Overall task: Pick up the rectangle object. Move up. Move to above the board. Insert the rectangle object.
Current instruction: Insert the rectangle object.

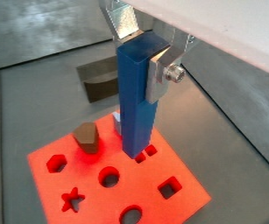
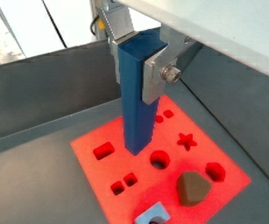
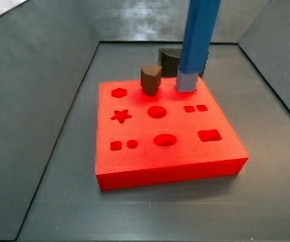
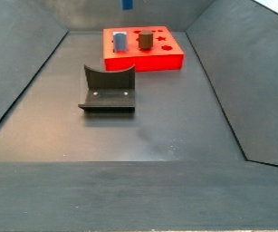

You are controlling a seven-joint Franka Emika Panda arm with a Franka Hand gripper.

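Wrist views: gripper [image 1: 146,54] clamping rectangle object [image 1: 138,101] upright over board [image 1: 54,156]; no writing.

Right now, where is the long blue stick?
The blue stick stands upright in the end effector, its lower end in the air above the red board, beside the brown peg.

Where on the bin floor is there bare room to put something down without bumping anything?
The widest bare patch is the grey floor in front of the fixture, out to the near wall. Narrow strips run beside the board. It is crowded over the board: the end effector holds the rectangle object there, beside the brown cylinder and grey-blue block.
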